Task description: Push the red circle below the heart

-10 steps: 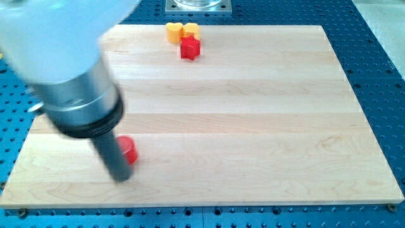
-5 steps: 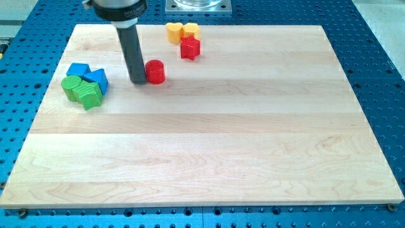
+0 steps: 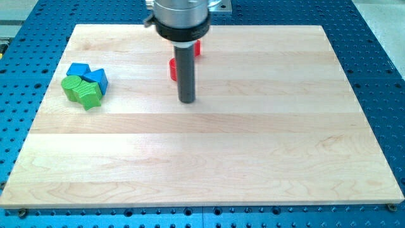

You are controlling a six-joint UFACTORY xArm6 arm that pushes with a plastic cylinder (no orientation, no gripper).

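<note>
The red circle lies on the wooden board near the view's top centre, mostly hidden behind my rod. My tip rests on the board just below and to the right of it. A sliver of the red star shows to the right of the rod, above the circle. The yellow heart is hidden behind the arm's body at the view's top.
At the view's left edge of the board sits a cluster: two blue blocks and two green blocks touching each other. The arm's metal body covers the board's top centre.
The rod has moved from the circle's left side to its lower right. The red circle has shifted a little to the right, toward the red star. The arm now hides the yellow blocks.
</note>
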